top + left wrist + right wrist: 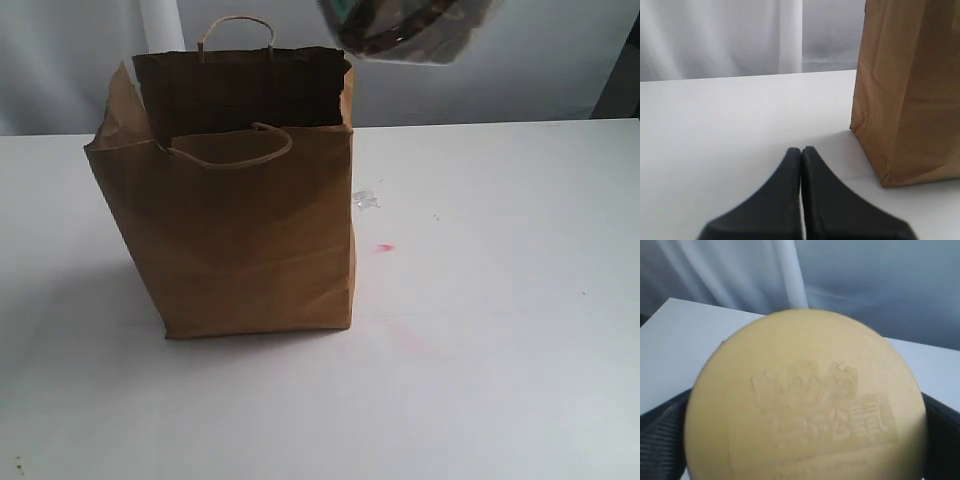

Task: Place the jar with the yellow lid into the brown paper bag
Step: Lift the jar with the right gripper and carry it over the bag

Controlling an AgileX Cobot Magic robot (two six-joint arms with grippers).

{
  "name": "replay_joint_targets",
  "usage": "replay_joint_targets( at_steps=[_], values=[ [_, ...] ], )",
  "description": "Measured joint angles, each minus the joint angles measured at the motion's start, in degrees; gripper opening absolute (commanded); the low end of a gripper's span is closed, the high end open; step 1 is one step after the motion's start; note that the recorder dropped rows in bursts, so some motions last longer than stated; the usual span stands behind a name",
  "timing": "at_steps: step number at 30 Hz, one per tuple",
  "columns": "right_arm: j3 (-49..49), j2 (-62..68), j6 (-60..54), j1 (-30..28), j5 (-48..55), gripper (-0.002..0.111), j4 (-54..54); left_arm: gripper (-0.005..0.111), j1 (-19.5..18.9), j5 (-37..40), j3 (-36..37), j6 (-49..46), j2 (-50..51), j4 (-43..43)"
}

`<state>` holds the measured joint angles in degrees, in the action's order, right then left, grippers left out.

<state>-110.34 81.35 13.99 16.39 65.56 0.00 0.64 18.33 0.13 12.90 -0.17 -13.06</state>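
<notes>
The brown paper bag (240, 240) stands upright, mouth open, one handle drooping over its front. The yellow-lidded jar (410, 30) (blurred, partly out of frame) hangs airborne just above the bag's upper right corner.

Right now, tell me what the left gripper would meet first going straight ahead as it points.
Probably nothing nearby: the shut left gripper points over the white table toward the grey curtain; the brown paper bag stands beside that line.

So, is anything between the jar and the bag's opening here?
Nothing visible. The jar hangs in the air just above and right of the bag, whose mouth gapes open. The front handle droops outside the rim, not across it. The left hand sits low beside the bag, shut, clear of the path.
</notes>
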Motion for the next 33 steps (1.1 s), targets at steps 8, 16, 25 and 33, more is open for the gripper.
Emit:
replay_joint_targets(
  at_steps=[8,16,25,33],
  values=[
    [0.00,7.37,-1.58,7.08,-17.94,0.000,0.44,0.001,0.00,0.00,0.00,0.00,0.00,0.00],
    [0.00,15.18,-1.80,8.63,-25.54,0.000,-0.35,0.001,0.00,0.00,0.00,0.00,0.00,0.00],
    [0.00,19.52,-1.83,8.63,-24.39,0.000,-0.46,0.001,0.00,0.00,0.00,0.00,0.00,0.00],
    [0.00,21.94,-0.51,8.74,-17.98,0.000,-4.86,0.001,0.00,0.00,0.00,0.00,0.00,0.00]
  ],
)
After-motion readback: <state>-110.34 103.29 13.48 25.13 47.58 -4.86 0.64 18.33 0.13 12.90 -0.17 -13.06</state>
